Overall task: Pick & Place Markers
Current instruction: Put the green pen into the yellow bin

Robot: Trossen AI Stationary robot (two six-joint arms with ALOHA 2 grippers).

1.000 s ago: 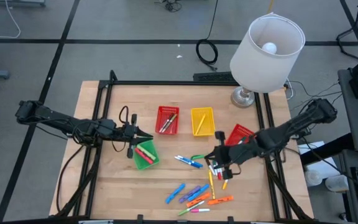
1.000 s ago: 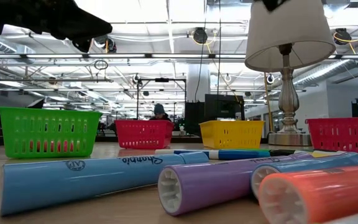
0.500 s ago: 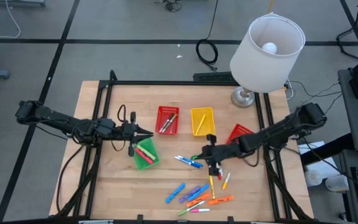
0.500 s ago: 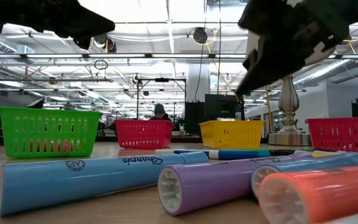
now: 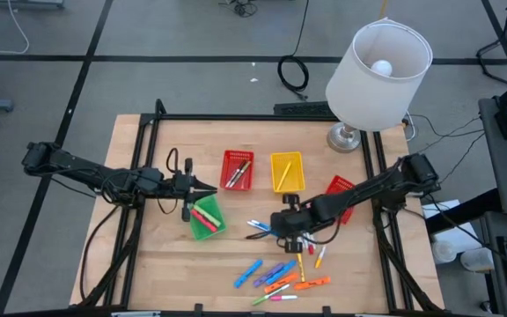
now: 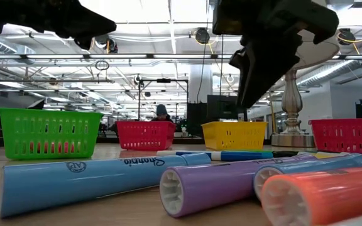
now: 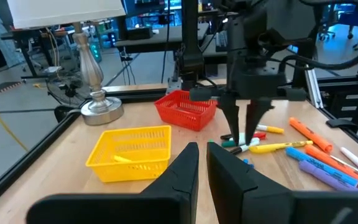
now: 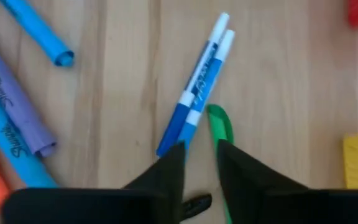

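**A:** So what's the right gripper (image 8: 196, 163) up to? Starting at the fingers (image 8: 166, 165): they're parted a little with nothing between them, hanging right over a pair of thin blue-and-white capped marker pens (image 8: 199, 87) lying side by side, with a green marker (image 8: 220, 124) just beside those. Looks like it's lining up a grab.

**B:** Yep, and compared to a second ago the right arm has come down lower over the middle of the wooden surface (image 5: 161, 255), and the fingers went from closed to partly open.

**A:** Left one?

**B:** The left gripper (image 5: 208, 188) hasn't budged, parked above the green mesh basket (image 5: 206, 217). Fingers nearly together; I can't see anything in them, though the angle isn't great.

**A:** Progress?

**B:** Partial, I'd say. The green basket, the red basket at the back (image 5: 237, 169) and the yellow basket (image 5: 286, 171) each have a marker or two inside. But a loose pile of blue, purple, orange, pink and yellow markers (image 5: 282, 275) is left at the front of the surface, plus the blue and green ones under the right gripper.
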